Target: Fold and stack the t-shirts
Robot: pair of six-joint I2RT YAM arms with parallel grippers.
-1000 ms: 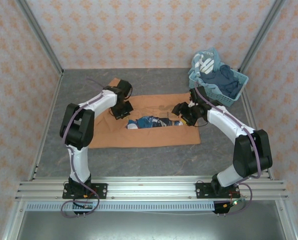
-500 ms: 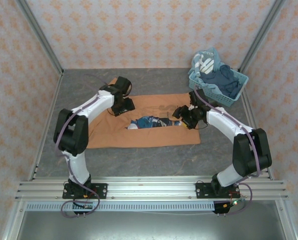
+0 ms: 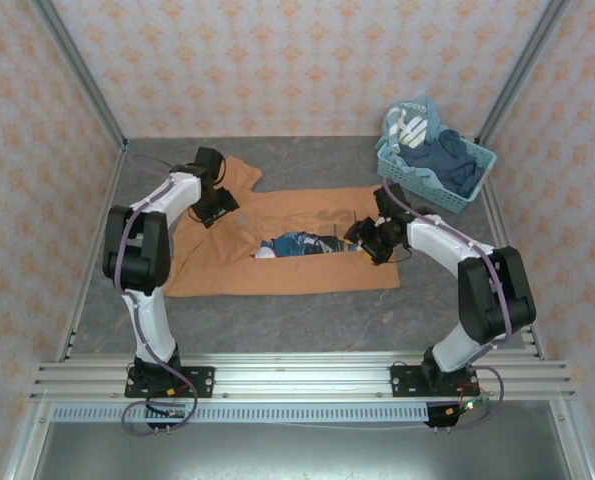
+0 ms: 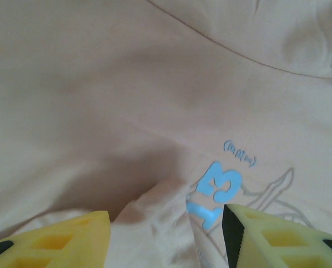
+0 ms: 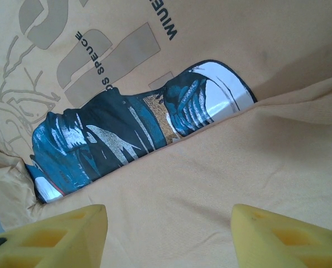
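Observation:
One orange-brown t-shirt (image 3: 277,272) lies spread on the grey table, with a blue-white print (image 3: 302,245) bunched at its middle. My left gripper (image 3: 215,207) hovers over the shirt's far left part, beside a sleeve (image 3: 239,172). In the left wrist view that gripper (image 4: 166,216) is open, with a loose ridge of fabric and a light blue "13" print (image 4: 219,187) between its fingers. My right gripper (image 3: 365,242) sits over the shirt's right side. Up close, the right gripper (image 5: 168,211) stands open just above plain fabric, below the dark blue print (image 5: 115,134).
A light blue lattice basket (image 3: 425,186) stands at the back right, holding dark blue clothes (image 3: 447,160). Patterned walls and metal posts close in the table at the back and both sides. Bare grey table (image 3: 297,320) lies in front of the shirt.
My left gripper opened, let go of the fabric and swung toward the far left. The shirt's left side now lies spread wider, its sleeve laid out. The right gripper moved down.

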